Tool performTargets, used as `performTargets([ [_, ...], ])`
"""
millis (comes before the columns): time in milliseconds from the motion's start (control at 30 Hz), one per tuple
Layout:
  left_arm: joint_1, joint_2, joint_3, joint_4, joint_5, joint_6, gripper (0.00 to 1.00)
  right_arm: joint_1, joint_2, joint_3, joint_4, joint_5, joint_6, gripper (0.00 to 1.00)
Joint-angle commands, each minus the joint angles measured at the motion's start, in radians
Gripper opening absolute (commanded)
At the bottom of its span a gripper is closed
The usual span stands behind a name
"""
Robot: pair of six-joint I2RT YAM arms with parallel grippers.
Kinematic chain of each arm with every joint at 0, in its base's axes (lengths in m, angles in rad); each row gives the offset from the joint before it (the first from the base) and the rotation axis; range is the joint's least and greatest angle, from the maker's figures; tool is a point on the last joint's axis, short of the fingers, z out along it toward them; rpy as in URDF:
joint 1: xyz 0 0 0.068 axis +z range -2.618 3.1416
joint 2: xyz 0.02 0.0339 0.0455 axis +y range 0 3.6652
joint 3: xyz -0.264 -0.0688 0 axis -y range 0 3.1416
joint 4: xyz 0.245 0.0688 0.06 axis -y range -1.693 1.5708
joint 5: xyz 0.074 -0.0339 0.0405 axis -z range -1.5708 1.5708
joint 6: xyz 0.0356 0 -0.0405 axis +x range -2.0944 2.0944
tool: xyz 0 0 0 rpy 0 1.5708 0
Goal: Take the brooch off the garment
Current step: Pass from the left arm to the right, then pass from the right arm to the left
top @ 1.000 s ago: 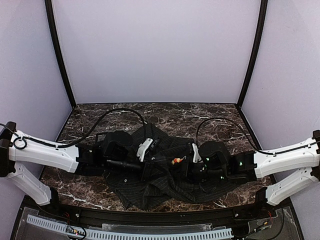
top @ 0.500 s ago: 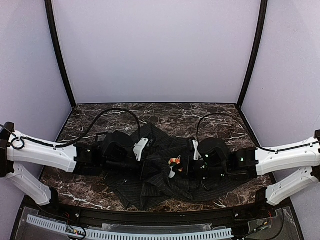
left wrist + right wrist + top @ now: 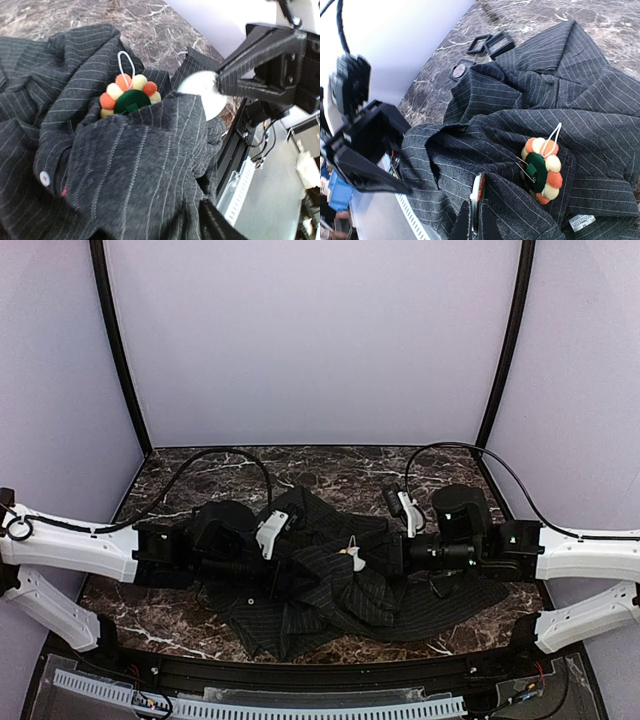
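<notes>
While the right hand [image 3: 474, 220] pinches the garment [image 3: 580, 70] beside the brooch [image 3: 542, 167] and the left hand [image 3: 212, 147] gapes, pulling may drag everything along, brooch still fastened

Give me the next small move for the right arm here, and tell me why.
I'd ease the right gripper back a touch toward its own base, kept shut. It pinches a pale disc at a fold of the garment right beside the brooch, which sits on the fabric, not in its grip. A gentle pull should show whether disc and brooch come away together.
</notes>
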Motion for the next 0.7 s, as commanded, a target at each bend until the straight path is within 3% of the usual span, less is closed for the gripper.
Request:
performTargets([
  [0, -0.003, -0.116, 0.010, -0.085, -0.078, 0.104, 0.63, -0.055, -0.031, 0.011, 0.008, -0.220, -0.165, 0.00],
  [33, -0.003, -0.142, 0.010, -0.083, -0.078, 0.114, 0.71, -0.070, -0.033, 0.007, 0.025, -0.264, -0.174, 0.00],
  [167, -0.003, -0.184, 0.011, -0.062, -0.054, 0.154, 0.86, -0.110, -0.024, -0.004, 0.090, -0.397, -0.187, 0.00],
  [367, -0.003, -0.157, 0.030, -0.047, -0.021, 0.148, 0.90, -0.133, -0.014, 0.005, 0.126, -0.397, -0.191, 0.00],
  [500, -0.003, -0.121, 0.032, -0.018, -0.065, 0.112, 0.93, -0.129, -0.009, 0.024, 0.086, -0.304, -0.213, 0.00],
  [667, -0.003, -0.020, 0.053, 0.052, -0.024, 0.063, 0.91, -0.087, -0.032, 0.060, 0.003, -0.127, -0.268, 0.00],
])
